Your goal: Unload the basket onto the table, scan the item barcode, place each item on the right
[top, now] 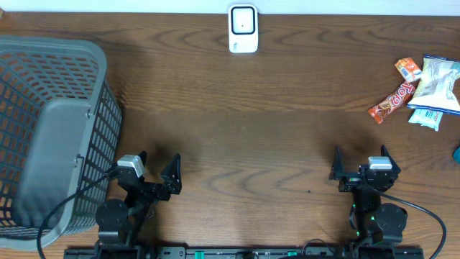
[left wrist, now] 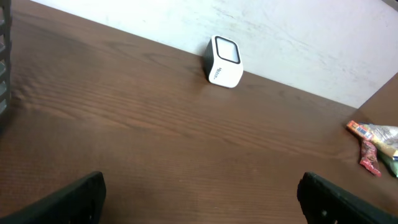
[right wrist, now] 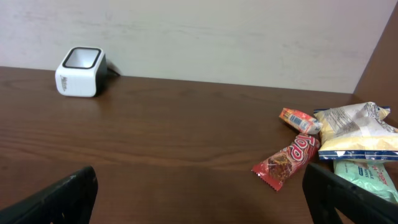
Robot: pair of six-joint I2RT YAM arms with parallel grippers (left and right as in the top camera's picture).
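Observation:
A white barcode scanner stands at the table's far edge, also seen as the scanner and scanner. Snack items lie at the far right: a red candy bar, an orange packet, a white chip bag and a pale green pack. The wrist view shows the red bar and chip bag. My left gripper and right gripper rest near the front edge, both open and holding nothing. Their jaws frame bare wood, in the left gripper and the right gripper.
A grey plastic basket fills the left side, just beside my left arm. A blue object peeks in at the right edge. Brown wood table stretches between the arms and the scanner.

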